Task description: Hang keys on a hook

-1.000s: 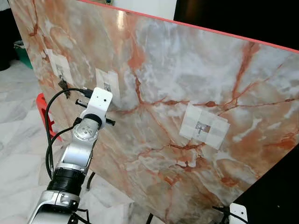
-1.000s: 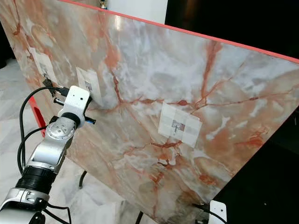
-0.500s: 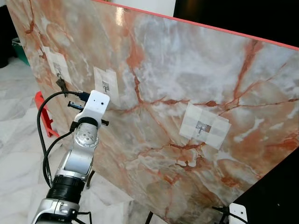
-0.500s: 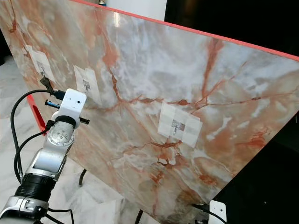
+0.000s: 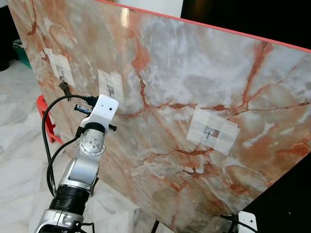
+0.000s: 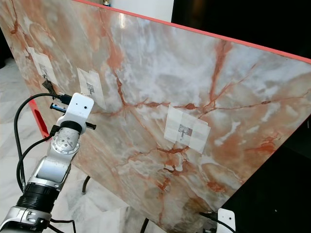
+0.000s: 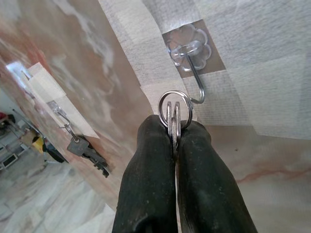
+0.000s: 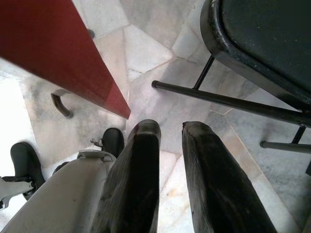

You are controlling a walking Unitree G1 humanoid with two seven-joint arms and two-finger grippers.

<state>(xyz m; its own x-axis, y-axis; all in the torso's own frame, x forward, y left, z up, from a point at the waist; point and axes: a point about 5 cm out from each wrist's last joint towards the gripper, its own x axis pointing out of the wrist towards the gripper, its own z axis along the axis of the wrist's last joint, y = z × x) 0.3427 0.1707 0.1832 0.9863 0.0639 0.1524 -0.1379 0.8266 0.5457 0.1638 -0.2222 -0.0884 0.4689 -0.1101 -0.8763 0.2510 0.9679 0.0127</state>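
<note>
Raised slightly since a moment ago, the left gripper [image 7: 175,138] sits clamped on the keys [image 7: 175,119] at the middle hook [image 7: 192,73].

Silver ring face-on at the fingertips, flat key heads stand edge-on between the black fingers, long axis running up toward the hook's bent tip, just beside it. Farther along the marble board [image 5: 194,73], toward its left edge, dark keys [image 7: 87,150] hang on another hook. Right gripper [image 8: 167,145] hangs idle, fingers apart.

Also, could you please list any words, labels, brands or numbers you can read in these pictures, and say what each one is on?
None can be read. The marble-patterned board, the taped hooks, the key ring pinched in the left gripper, and the keys already hanging on the far hook show no legible marking.
</note>
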